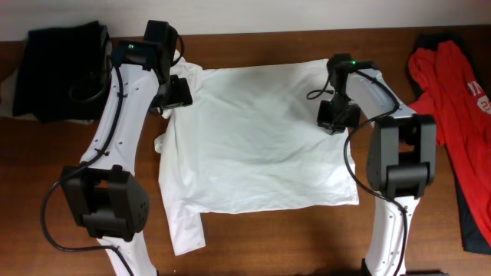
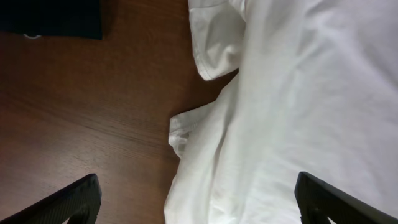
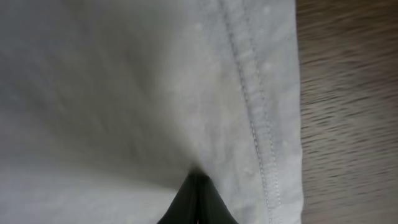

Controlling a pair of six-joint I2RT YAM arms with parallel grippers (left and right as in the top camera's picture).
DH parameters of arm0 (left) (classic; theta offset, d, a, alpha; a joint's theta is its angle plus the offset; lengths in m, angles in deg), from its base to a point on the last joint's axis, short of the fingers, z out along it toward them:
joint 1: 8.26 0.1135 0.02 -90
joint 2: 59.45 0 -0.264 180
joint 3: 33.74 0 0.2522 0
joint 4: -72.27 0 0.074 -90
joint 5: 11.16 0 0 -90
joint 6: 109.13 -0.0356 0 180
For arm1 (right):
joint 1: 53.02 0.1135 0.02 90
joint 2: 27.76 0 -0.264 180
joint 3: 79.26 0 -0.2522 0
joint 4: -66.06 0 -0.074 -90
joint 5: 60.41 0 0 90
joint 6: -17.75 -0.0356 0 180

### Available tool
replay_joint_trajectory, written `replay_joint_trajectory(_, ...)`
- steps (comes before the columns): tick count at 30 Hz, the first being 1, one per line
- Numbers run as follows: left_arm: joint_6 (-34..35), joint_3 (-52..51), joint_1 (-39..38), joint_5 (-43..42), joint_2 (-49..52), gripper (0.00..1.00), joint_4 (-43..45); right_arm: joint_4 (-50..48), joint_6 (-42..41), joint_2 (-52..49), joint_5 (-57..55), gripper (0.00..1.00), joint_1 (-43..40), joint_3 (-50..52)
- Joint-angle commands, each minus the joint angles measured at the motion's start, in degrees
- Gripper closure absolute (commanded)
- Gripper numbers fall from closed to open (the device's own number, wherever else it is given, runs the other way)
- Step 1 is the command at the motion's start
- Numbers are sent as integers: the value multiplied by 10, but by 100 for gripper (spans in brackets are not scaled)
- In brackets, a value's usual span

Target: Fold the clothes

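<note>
The clothes (image 1: 261, 146), a white T-shirt, lie spread flat across the middle of the brown table, with one sleeve (image 1: 186, 230) trailing toward the front left. My left gripper (image 1: 175, 92) hovers over the shirt's back left edge. In the left wrist view it (image 2: 202, 208) is open, its black fingers (image 2: 78, 199) set wide either side of the rumpled white edge (image 2: 205, 155). My right gripper (image 1: 336, 115) is at the shirt's back right part. Its jaws (image 3: 198, 199) are shut, with white fabric puckered at their tip, just inside the stitched hem (image 3: 261, 143).
A black garment (image 1: 61, 69) lies bunched at the back left corner and also shows in the left wrist view (image 2: 50, 18). A red garment (image 1: 453, 100) lies along the right edge. Bare wood (image 1: 268, 238) shows in front of the shirt.
</note>
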Motion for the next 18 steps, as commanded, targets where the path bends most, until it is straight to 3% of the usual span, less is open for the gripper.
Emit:
replay_joint_trajectory(1,8,-2,2,-2,1,1,-1,-15,-5,-8,-23,96,-27,30)
replay_joint_trajectory(12,8,-13,2,-14,2,1,1,-14,-3,-7,-57,96,-159,7)
replay_joint_trajectory(18,-16,-143,2,-100,3,1,106,50,8,-7,-50,93,-174,-68)
